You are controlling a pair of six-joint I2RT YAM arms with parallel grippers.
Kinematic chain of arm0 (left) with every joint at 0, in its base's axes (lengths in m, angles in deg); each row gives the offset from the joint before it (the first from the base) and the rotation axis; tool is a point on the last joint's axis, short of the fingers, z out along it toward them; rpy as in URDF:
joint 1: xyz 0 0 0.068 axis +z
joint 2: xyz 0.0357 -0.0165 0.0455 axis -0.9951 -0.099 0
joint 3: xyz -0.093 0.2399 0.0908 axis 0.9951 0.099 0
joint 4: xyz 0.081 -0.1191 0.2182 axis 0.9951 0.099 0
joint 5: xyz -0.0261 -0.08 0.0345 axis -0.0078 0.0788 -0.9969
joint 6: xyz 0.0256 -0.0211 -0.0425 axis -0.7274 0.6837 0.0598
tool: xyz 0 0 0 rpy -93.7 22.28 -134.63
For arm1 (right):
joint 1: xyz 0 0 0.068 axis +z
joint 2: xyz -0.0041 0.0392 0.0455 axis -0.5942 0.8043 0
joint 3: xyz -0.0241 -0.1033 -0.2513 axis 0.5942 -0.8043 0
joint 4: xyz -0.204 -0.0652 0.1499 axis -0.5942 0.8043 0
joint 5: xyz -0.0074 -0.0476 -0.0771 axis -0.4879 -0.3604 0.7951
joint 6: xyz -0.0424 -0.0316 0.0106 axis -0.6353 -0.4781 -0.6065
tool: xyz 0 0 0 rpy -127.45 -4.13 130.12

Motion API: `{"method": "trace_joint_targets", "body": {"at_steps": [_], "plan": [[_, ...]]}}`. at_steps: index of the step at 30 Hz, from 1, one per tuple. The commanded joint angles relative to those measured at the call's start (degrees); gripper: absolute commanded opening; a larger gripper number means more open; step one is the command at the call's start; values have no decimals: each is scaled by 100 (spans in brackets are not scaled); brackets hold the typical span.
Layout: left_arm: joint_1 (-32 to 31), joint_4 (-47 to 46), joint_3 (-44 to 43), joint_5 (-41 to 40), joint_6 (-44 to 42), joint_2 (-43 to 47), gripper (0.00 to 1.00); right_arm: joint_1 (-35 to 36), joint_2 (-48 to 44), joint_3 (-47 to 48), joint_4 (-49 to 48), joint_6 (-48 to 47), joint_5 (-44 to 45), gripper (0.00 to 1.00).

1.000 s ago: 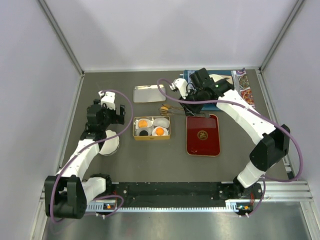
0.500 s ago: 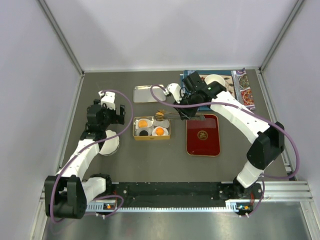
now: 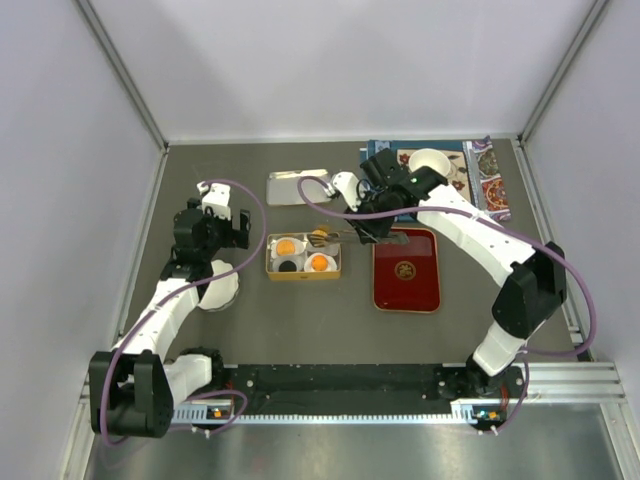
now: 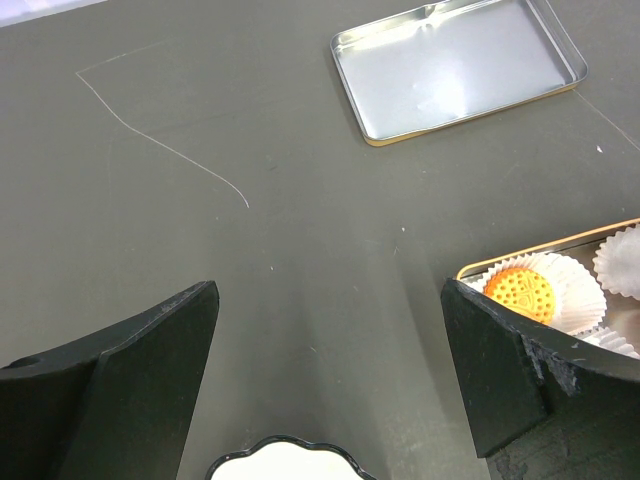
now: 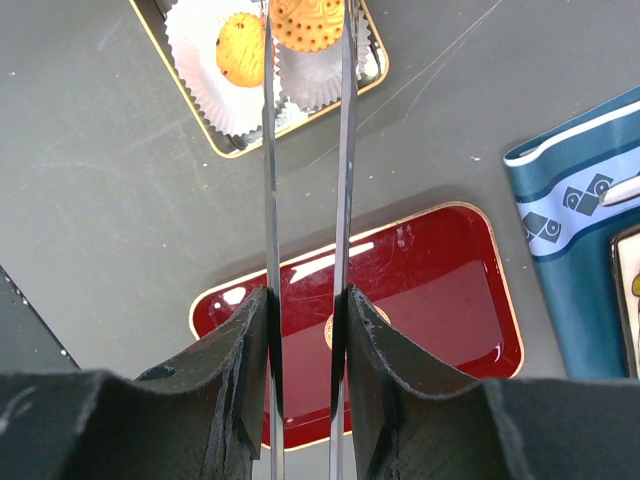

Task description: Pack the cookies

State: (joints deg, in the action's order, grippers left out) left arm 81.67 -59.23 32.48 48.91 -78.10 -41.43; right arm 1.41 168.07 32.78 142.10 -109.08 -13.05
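A gold-rimmed tin (image 3: 273, 270) holds white paper cups with two orange cookies (image 3: 287, 246) (image 3: 319, 263) and a black-brown cookie (image 3: 288, 264). My right gripper (image 3: 365, 228) is shut on metal tongs (image 5: 270, 200). The tong tips pinch a third orange cookie (image 5: 306, 22) over the tin's far-right cup (image 3: 322, 246). Another cookie (image 5: 242, 48) lies in a cup beside it. My left gripper (image 4: 330, 370) is open and empty, left of the tin, with an orange cookie (image 4: 520, 290) by its right finger.
A red tray (image 3: 406, 270) lies right of the tin, under my right wrist (image 5: 400, 290). The silver lid (image 3: 298, 186) lies behind the tin. A white dish (image 4: 285, 460) sits under my left gripper. A blue mat (image 3: 455, 210) with a white bowl (image 3: 430, 162) is at the back right.
My right arm has swung left and a little nearer, carrying the tongs and the orange cookie over the tin's far-right cup. The left arm has not moved.
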Motion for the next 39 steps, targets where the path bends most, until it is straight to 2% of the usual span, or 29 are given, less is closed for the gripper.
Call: {"method": "trace_joint_targets", "body": {"at_steps": [1, 19, 39], "plan": [[20, -199, -175, 45, 50, 63, 99, 107, -1, 7, -214, -82, 25, 4], [20, -208, -131, 36, 50, 54, 99, 98, 78, -125, -232, -153, 157, 8], [28, -225, -105, 45, 50, 54, 99, 107, 131, -54, -240, -161, 227, 26]]}}
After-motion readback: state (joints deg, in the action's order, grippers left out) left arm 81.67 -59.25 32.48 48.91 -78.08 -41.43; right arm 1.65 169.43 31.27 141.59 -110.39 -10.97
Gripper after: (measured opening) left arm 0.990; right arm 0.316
